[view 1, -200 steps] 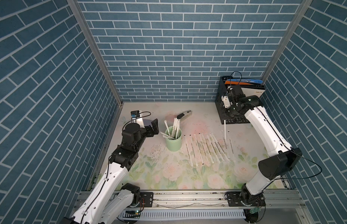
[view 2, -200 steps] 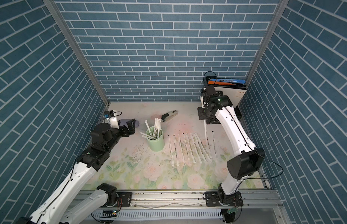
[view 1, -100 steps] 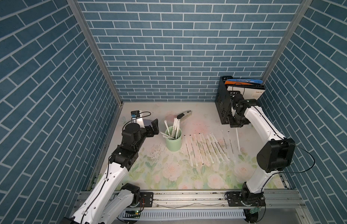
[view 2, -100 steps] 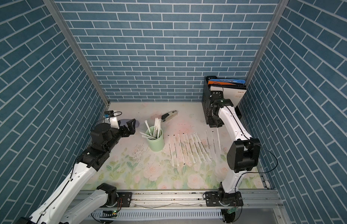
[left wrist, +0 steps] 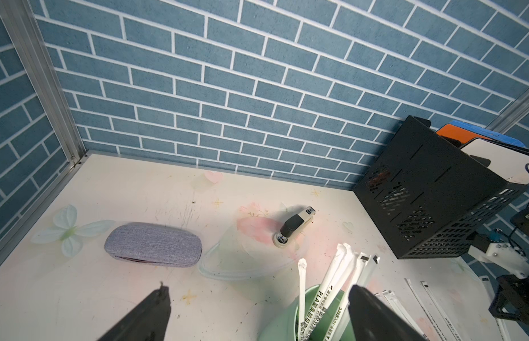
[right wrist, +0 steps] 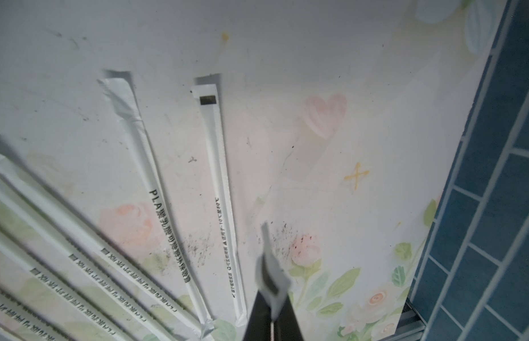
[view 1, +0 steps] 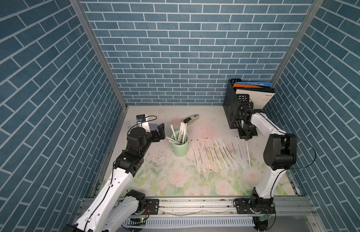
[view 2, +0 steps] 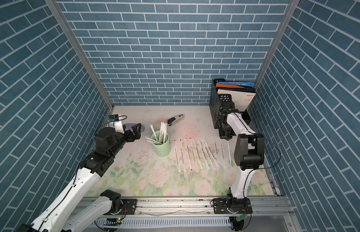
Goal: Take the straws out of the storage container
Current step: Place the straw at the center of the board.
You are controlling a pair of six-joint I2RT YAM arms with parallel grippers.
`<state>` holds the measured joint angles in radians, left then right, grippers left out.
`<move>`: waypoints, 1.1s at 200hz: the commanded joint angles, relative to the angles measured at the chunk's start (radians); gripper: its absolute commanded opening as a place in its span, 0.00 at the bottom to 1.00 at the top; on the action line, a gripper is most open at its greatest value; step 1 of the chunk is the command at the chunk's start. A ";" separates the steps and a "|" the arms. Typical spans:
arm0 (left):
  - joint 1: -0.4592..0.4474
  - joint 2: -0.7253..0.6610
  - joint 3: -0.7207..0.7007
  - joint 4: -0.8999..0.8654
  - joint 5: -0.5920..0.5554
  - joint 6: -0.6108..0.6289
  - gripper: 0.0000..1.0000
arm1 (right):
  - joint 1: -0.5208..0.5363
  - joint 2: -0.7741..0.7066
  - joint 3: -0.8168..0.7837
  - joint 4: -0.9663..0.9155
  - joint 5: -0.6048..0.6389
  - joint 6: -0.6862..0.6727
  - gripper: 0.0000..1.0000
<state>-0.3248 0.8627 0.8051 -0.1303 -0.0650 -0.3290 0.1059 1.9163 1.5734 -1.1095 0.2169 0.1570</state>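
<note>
Straw (right wrist: 267, 265) maybe in right pincer (right wrist: 270, 301), wrist-only

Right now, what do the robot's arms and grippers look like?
Both arms have white tube-like links and bulky black joints: left arm, right arm. The left gripper and right gripper have flat black fingers. A thin black cable loops beside the right arm's elbow; another curls at the left wrist's white camera mount.
</note>
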 commanded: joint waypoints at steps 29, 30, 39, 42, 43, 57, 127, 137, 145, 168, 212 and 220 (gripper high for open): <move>0.006 0.009 0.008 0.001 0.007 -0.003 1.00 | -0.025 0.086 0.033 0.023 -0.008 -0.019 0.04; 0.006 0.009 0.008 0.002 0.007 -0.004 1.00 | -0.025 0.087 0.033 0.023 -0.008 -0.019 0.04; 0.006 0.010 0.008 0.001 0.008 -0.002 1.00 | -0.029 0.097 0.039 0.024 -0.008 -0.020 0.04; 0.006 0.010 0.008 0.001 0.007 -0.004 1.00 | -0.029 0.100 0.041 0.024 -0.008 -0.020 0.04; 0.007 0.010 0.008 0.001 0.007 -0.003 1.00 | -0.029 0.101 0.041 0.025 -0.008 -0.020 0.04; 0.006 0.010 0.008 0.002 0.006 -0.002 1.00 | -0.030 0.111 0.045 0.028 -0.009 -0.021 0.05; 0.007 0.012 0.009 0.001 0.007 -0.001 1.00 | -0.033 0.124 0.050 0.034 -0.001 -0.021 0.13; 0.007 0.013 0.008 0.000 0.007 -0.001 1.00 | -0.033 0.124 0.050 0.033 0.001 -0.019 0.14; 0.007 0.013 0.009 0.001 0.008 -0.001 1.00 | -0.034 0.121 0.050 0.033 0.002 -0.018 0.15; 0.007 0.010 0.008 0.001 0.007 -0.001 1.00 | -0.033 0.111 0.050 0.030 0.008 -0.015 0.17; 0.007 0.012 0.009 0.001 0.005 -0.001 0.99 | 0.001 -0.056 -0.007 0.113 -0.034 -0.004 0.18; 0.007 0.010 0.007 0.002 0.005 -0.003 1.00 | 0.029 -0.123 -0.051 0.175 -0.077 -0.011 0.18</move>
<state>-0.3248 0.8711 0.8051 -0.1303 -0.0624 -0.3290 0.0849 1.9808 1.5810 -1.0294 0.2089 0.1493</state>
